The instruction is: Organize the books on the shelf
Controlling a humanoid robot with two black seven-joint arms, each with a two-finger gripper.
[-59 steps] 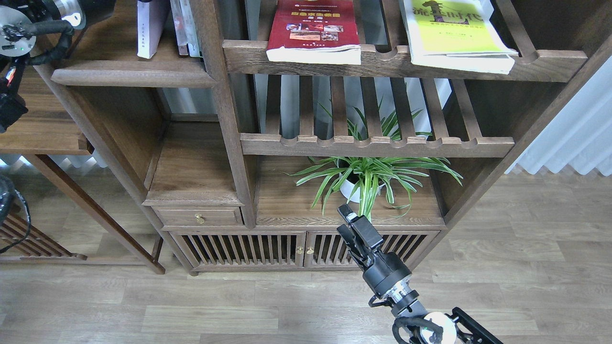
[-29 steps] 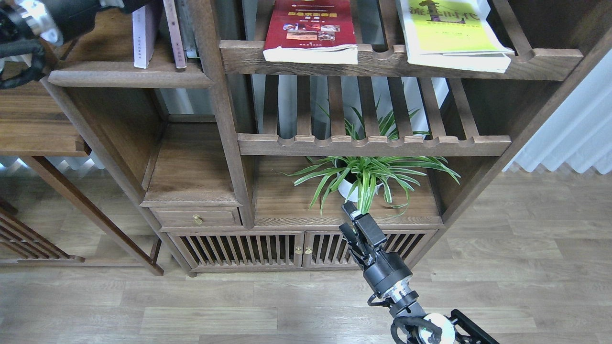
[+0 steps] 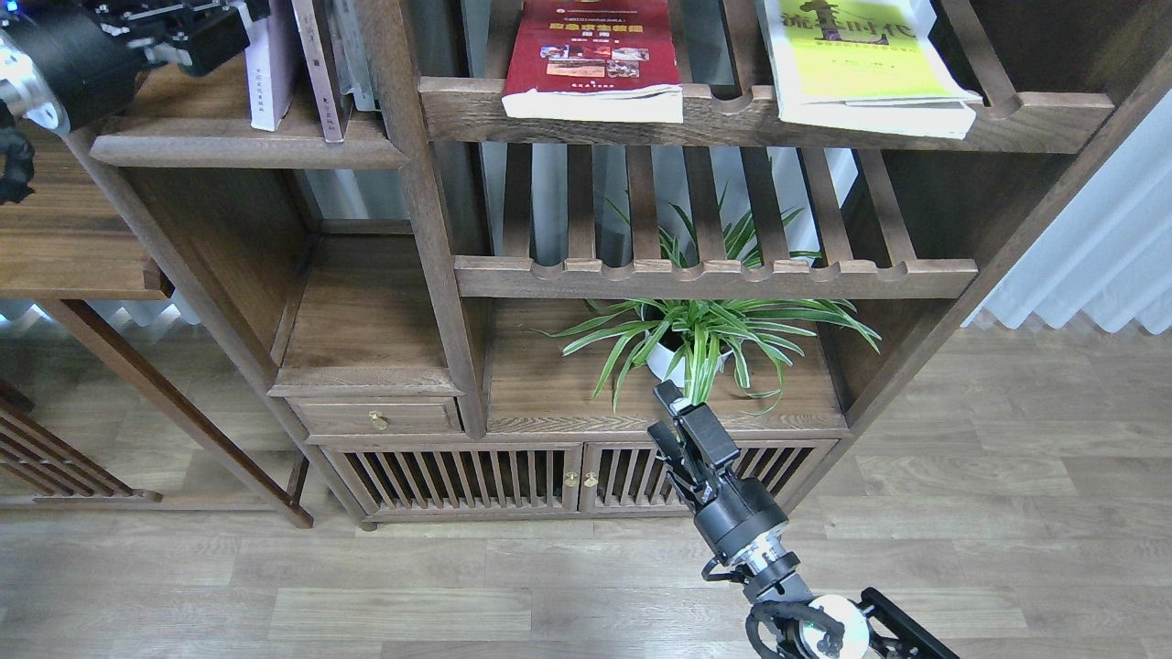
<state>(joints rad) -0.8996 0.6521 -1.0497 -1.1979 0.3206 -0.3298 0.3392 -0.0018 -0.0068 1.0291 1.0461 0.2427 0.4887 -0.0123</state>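
Observation:
The shelf (image 3: 240, 148) is the dark plank at upper left. On it a white book with a lavender band (image 3: 262, 78) stands upright, with thin volumes (image 3: 319, 78) leaning beside it. My left gripper (image 3: 209, 29) is right against that book's left side; its fingers are too dark to tell apart. A dark red book (image 3: 593, 55) and a yellow-green book (image 3: 861, 59) lie flat on the upper slatted rack (image 3: 732, 114). My right gripper (image 3: 685, 423) hangs low in front of the cabinet, open and holding nothing.
A potted spider plant (image 3: 700, 339) sits on the cabinet top just behind my right gripper. A lower slatted rack (image 3: 714, 275) is above the plant. A small drawer (image 3: 375, 416) and slatted cabinet doors (image 3: 458, 476) are below. A side table (image 3: 73, 247) stands left.
My left arm has shifted a little beside the white book on the plank shelf. The thin volumes now lean more. The right arm has barely moved.

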